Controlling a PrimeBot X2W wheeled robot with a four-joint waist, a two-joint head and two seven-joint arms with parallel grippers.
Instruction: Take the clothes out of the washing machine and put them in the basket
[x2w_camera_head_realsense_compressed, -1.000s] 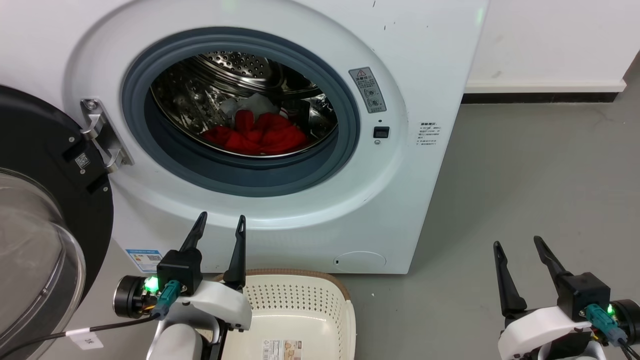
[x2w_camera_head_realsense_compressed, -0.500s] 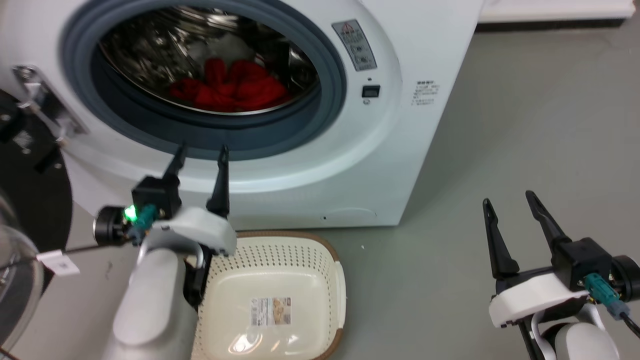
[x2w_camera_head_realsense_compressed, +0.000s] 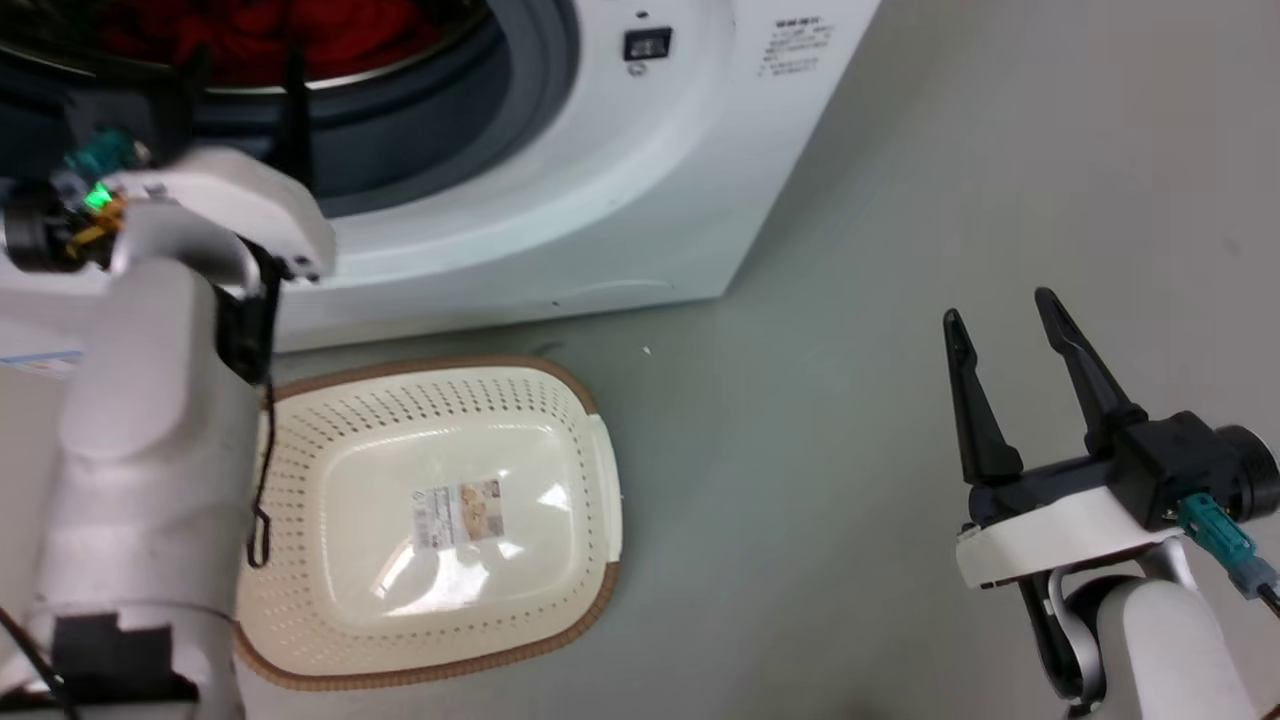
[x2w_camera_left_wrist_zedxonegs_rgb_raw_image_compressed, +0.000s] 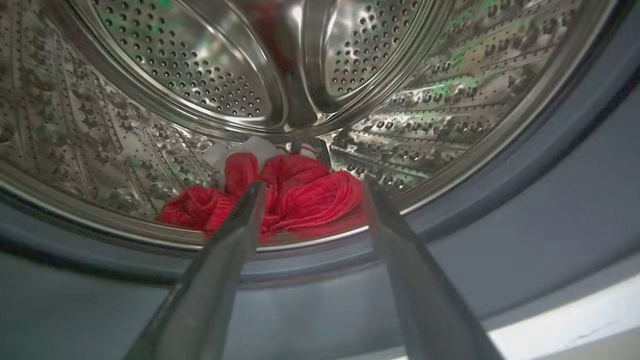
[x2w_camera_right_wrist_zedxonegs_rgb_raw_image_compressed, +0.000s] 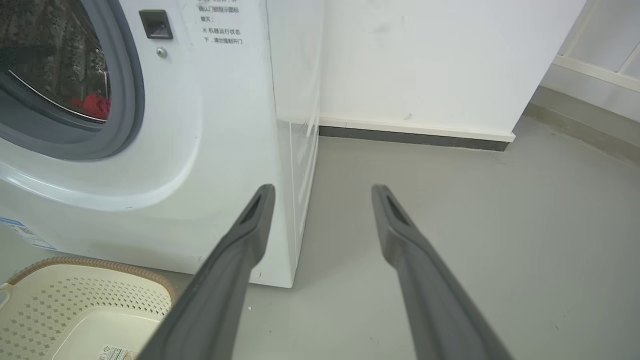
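The red clothes (x2w_camera_left_wrist_zedxonegs_rgb_raw_image_compressed: 305, 197) lie crumpled on the floor of the washing machine's steel drum (x2w_camera_left_wrist_zedxonegs_rgb_raw_image_compressed: 200, 85), with a bit of white behind them. My left gripper (x2w_camera_left_wrist_zedxonegs_rgb_raw_image_compressed: 314, 186) is open at the grey rubber ring (x2w_camera_left_wrist_zedxonegs_rgb_raw_image_compressed: 550, 225), its fingers pointing at the clothes and short of touching them. In the head view the left gripper (x2w_camera_head_realsense_compressed: 245, 65) reaches up into the port of the washing machine (x2w_camera_head_realsense_compressed: 600, 180). The cream basket (x2w_camera_head_realsense_compressed: 300, 440) stands on the floor in front of the machine, with only a paper label on its bottom. My right gripper (x2w_camera_head_realsense_compressed: 998, 308) is open and holds nothing, off to the right over the floor.
Grey floor (x2w_camera_head_realsense_compressed: 850, 450) spreads to the right of the basket and machine. My pale left forearm (x2w_camera_head_realsense_compressed: 140, 450) overlaps the basket's left side. In the right wrist view, a white wall with a dark skirting (x2w_camera_right_wrist_zedxonegs_rgb_raw_image_compressed: 410, 136) runs behind the washing machine (x2w_camera_right_wrist_zedxonegs_rgb_raw_image_compressed: 210, 125).
The head camera has tilted down, so the port has slid to the picture's top. My left gripper has advanced to the rubber ring. The right gripper stays open.
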